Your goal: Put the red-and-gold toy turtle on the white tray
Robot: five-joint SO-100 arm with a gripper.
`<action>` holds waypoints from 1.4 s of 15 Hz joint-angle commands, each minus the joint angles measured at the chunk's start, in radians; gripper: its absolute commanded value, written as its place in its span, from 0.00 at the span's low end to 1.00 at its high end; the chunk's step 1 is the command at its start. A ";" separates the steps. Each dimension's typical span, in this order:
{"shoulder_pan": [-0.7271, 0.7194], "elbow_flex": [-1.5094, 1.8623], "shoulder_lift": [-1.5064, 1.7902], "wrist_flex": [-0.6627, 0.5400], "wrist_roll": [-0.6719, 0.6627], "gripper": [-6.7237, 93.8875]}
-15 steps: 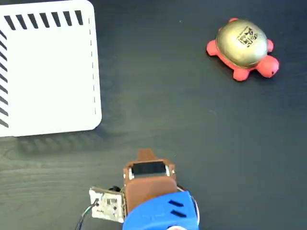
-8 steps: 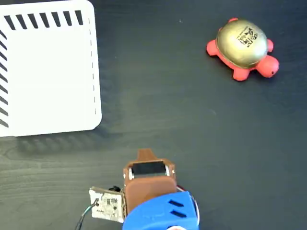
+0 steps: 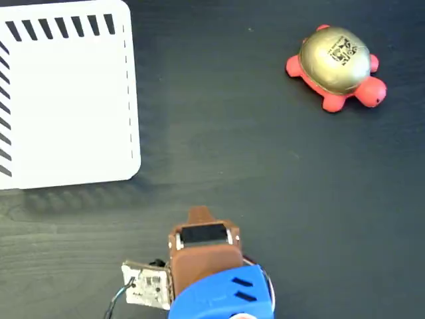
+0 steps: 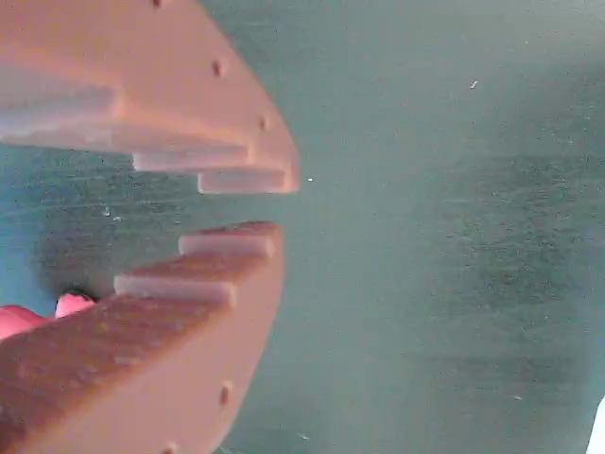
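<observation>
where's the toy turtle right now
In the fixed view the red-and-gold toy turtle sits on the dark table at the upper right, far across from the white tray at the upper left, well clear of the gripper at bottom centre.

The worktop (image 3: 265,173) was observed as dark wood-grain laminate, matt, with fine horizontal grain lines and a faint sheen in places. The white tray (image 3: 66,106) appeared smooth and matt, like plastic or coated card, with open slots cut through its sides. The red-and-gold toy turtle (image 3: 337,66) was noted with a shiny metallic-gold shell showing soft highlights, and a matt coral-red body of foam-like look. The end effector (image 4: 274,206) was recorded as brown matt plastic with stepped, layered ridges and small holes. A blue arm housing (image 3: 222,296) looked like smooth moulded plastic, slightly glossy.
</observation>
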 commanded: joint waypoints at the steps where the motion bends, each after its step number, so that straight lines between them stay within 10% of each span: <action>1: -0.005 -0.015 -0.048 -0.003 -0.023 0.07; 7: 0.135 -0.693 -0.948 -0.261 0.181 0.07; 21: 0.442 -2.164 -2.157 0.282 0.367 0.07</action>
